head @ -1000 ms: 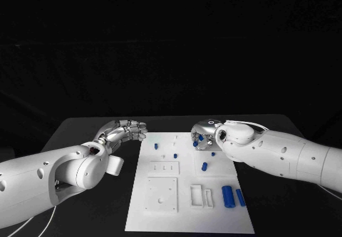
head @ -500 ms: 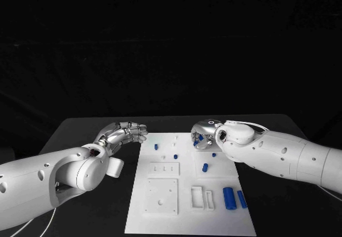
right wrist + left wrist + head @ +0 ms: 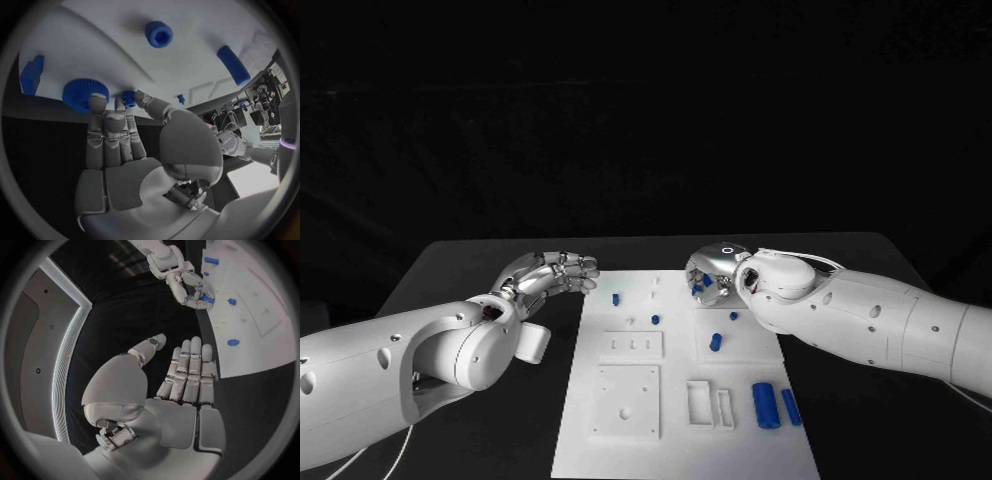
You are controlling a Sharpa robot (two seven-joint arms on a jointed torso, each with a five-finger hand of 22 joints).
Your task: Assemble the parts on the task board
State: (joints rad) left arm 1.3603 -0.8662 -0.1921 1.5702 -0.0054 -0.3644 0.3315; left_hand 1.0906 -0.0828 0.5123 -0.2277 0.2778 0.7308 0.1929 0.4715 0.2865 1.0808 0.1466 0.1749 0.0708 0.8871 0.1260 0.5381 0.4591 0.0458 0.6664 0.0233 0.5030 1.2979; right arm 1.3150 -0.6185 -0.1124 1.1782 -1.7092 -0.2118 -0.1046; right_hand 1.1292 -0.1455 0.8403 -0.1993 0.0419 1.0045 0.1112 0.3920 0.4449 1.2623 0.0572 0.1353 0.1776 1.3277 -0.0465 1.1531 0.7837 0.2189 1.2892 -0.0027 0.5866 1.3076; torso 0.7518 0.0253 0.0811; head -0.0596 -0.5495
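The white task board (image 3: 733, 440) lies in the middle of the black table. My right hand (image 3: 711, 279) hovers over its far right corner, where thumb and a finger pinch a small blue part (image 3: 128, 98) beside a blue gear (image 3: 80, 91). That hand (image 3: 190, 287) also appears in the left wrist view with blue between its fingers. My left hand (image 3: 555, 271) hangs just off the board's far left edge, fingers (image 3: 187, 370) straight and apart from the thumb, holding nothing.
Two blue cylinders (image 3: 763, 403) lie at the board's near right. Smaller blue parts (image 3: 715, 341) dot its middle, and a blue peg (image 3: 616, 298) stands near the left edge. White blocks (image 3: 627, 400) sit on the near half.
The whole picture has shifted slightly. Both hands stay where they were.
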